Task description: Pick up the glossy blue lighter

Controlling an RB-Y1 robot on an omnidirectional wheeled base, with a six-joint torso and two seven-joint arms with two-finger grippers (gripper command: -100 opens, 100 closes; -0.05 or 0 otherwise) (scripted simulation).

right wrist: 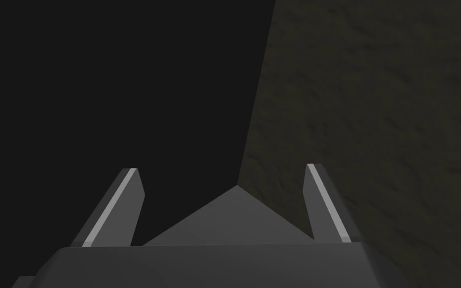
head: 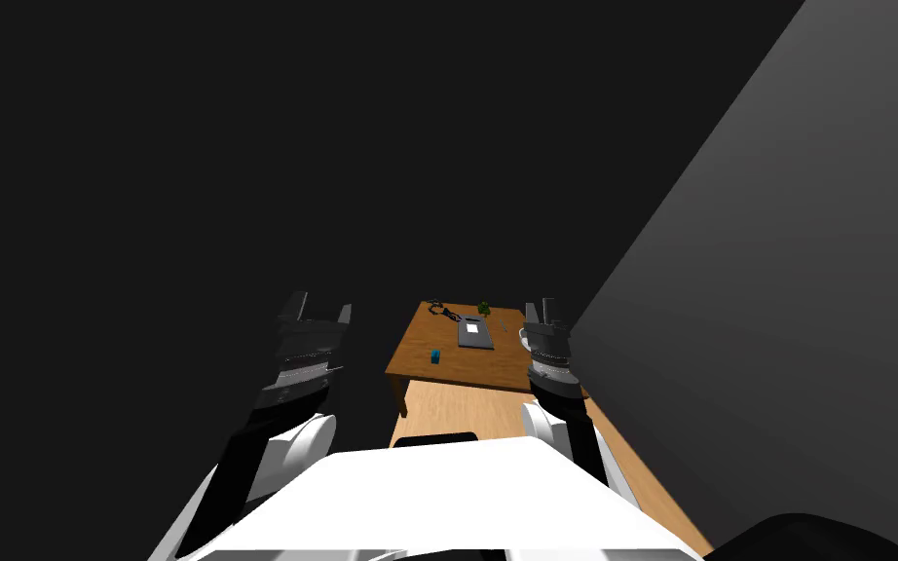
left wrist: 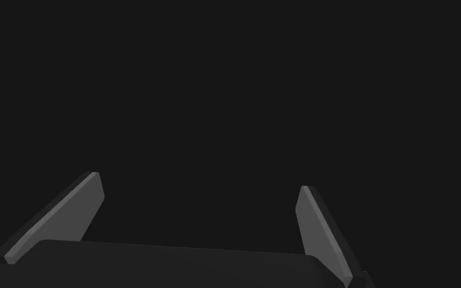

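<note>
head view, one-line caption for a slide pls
Left gripper and right gripper, both open, hang before a wooden table bearing the small blue lighter.

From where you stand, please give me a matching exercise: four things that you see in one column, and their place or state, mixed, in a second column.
1. blue lighter
2. grey flat slab
3. green plant
4. left end effector

a. open
b. far edge of the wooden table
c. middle of the table
d. near left part of the table

Pairs: 1-d, 2-c, 3-b, 4-a.
</note>
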